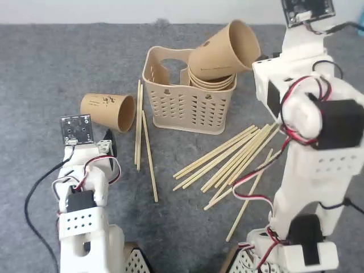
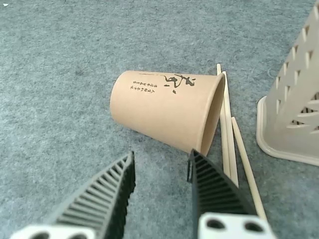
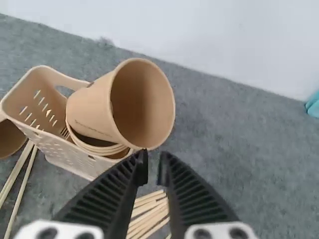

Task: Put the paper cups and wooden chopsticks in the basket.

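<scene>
The left gripper (image 2: 161, 158) hangs low over the grey carpet (image 2: 60, 59), jaws spread and nothing between them. Straight ahead of it, close by, a paper cup (image 2: 164, 112) lies on its side, tan with dark print and no dents. Its long axis runs across the gripper's line of approach, with the base away from the basket (image 1: 185, 108) and the mouth turned toward it. I judge the left arm by far the nearer for this pick, closing across the cup's wall or over its rim. Just beside the cup's mouth, perhaps touching it, a few wooden chopsticks (image 2: 227, 134) lie flat between cup and basket. A larger fan of loose chopsticks (image 1: 227, 159) sprawls in front of the right arm. Farther off, the basket holds a nested stack of cups (image 1: 213, 84). The right gripper (image 3: 153, 153), nearly closed, holds nothing; ahead of it is a tilted cup (image 3: 122, 107) leaning over that stack.
</scene>
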Action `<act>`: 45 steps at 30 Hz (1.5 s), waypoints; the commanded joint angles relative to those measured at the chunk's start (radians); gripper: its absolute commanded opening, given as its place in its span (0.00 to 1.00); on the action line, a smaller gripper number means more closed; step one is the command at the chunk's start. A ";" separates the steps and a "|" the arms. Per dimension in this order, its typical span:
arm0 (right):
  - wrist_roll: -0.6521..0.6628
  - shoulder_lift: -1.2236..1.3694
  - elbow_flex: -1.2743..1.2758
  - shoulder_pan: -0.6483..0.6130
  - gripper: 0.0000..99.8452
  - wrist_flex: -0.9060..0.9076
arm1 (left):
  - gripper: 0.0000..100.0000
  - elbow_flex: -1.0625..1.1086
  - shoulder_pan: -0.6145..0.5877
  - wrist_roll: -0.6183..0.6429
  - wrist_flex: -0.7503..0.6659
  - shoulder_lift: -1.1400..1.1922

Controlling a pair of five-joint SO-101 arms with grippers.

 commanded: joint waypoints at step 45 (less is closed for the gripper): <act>-0.279 -0.392 0.965 -0.038 0.01 -0.883 | 0.17 -0.004 0.006 -0.012 -0.028 -0.021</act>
